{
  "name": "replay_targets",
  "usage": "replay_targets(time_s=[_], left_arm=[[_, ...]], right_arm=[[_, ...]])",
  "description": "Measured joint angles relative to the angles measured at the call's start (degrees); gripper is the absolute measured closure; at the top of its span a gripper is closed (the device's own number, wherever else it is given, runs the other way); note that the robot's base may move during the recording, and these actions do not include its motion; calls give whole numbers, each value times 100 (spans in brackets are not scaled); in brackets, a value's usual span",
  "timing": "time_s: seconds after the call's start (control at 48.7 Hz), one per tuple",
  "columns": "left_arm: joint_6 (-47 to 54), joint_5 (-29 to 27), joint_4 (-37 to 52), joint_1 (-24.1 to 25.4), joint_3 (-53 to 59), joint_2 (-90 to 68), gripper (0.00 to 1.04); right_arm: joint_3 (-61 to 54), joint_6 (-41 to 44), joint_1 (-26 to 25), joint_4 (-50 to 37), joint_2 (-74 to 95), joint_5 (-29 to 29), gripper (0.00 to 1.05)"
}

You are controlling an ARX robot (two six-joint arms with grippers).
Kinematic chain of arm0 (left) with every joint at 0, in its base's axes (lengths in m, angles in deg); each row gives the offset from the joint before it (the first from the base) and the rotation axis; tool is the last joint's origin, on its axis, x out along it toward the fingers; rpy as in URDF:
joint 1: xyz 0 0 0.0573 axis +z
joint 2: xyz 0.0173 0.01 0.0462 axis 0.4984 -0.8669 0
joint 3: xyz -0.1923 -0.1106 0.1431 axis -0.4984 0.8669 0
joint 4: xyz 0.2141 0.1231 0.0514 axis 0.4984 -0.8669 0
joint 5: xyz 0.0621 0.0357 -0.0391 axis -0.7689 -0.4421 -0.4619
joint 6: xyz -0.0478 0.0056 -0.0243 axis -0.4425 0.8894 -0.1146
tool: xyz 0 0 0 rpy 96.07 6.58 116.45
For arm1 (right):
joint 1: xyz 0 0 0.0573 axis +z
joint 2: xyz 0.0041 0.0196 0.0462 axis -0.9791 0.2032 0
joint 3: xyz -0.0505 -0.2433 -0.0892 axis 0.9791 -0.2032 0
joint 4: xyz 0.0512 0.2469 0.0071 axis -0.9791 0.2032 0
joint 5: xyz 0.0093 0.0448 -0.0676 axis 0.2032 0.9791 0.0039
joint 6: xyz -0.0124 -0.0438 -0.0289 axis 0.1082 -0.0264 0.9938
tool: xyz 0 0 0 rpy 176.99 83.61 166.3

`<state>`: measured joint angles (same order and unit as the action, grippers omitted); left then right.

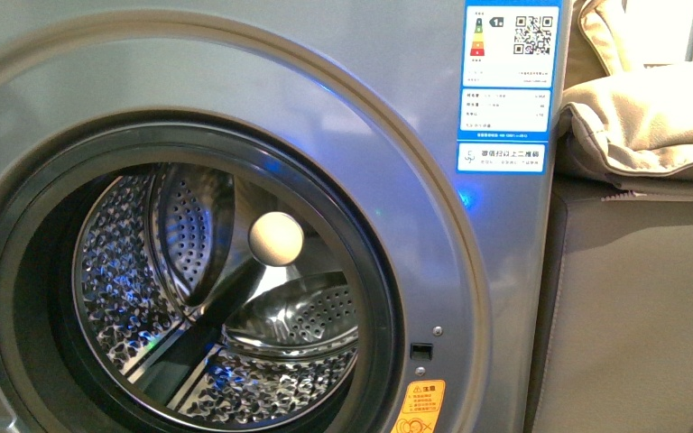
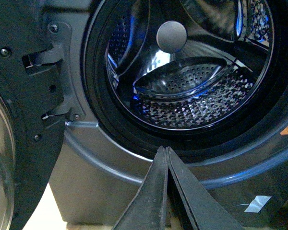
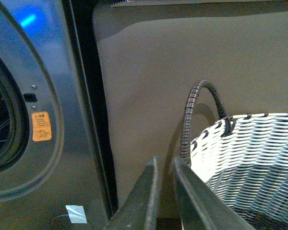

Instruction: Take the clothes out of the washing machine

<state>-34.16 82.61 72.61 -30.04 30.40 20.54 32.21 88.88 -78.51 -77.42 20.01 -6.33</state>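
Facing washing machine [image 2: 86, 158] drum, left fingers [image 2: 156, 191] closed, just outside.

The washing machine [image 1: 397, 81] fills most of the frame, its grey metal front curving around the round drum opening. The drum [image 1: 144, 262] inside is shiny perforated steel, with raised paddles and a pale round knob [image 1: 276, 238] at its back centre. Blue light glints off the metal. A blue-white label [image 1: 505, 86] with a QR code sits at the machine's upper right corner, and an orange sticker [image 1: 421, 409] lies below the door latch slot [image 1: 420, 350]. To the right, beige fabric [image 1: 650, 117] is piled on a brown-grey surface [image 1: 641, 316].
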Motion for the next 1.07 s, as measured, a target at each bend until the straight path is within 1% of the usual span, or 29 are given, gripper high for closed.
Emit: replay_targets(time_s=[0.164, 0.185, 0.226, 0.267, 0.39, 0.451, 0.472, 0.554, 0.964, 1.067], left_arm=[[2, 0, -186, 0, 0, 232, 101], [2, -2, -291, 0, 0, 330, 101], [2, 0, -839, 0, -2, 743, 101], [2, -4, -1121, 0, -2, 970, 101], [2, -2, -1189, 0, -2, 1213, 101], [4, -2, -1207, 0, -2, 1207, 101], [2, 0, -1207, 0, -2, 1209, 101], [4, -2, -1209, 0, -2, 1209, 101], [-4, -2, -1209, 0, -2, 1209, 101], [2, -2, -1209, 0, -2, 1209, 84]], right_arm=[[0, 0, 0, 0, 0, 2, 61], [0, 0, 0, 0, 0, 2, 57], [0, 0, 0, 0, 0, 2, 50], [0, 0, 0, 0, 0, 2, 43], [0, 0, 0, 0, 0, 2, 22], [0, -2, 0, 0, 0, 2, 7], [0, -7, 0, 0, 0, 2, 6], [0, -2, 0, 0, 0, 2, 8], [0, -4, 0, 0, 0, 2, 8], [0, -4, 0, 0, 0, 2, 8]])
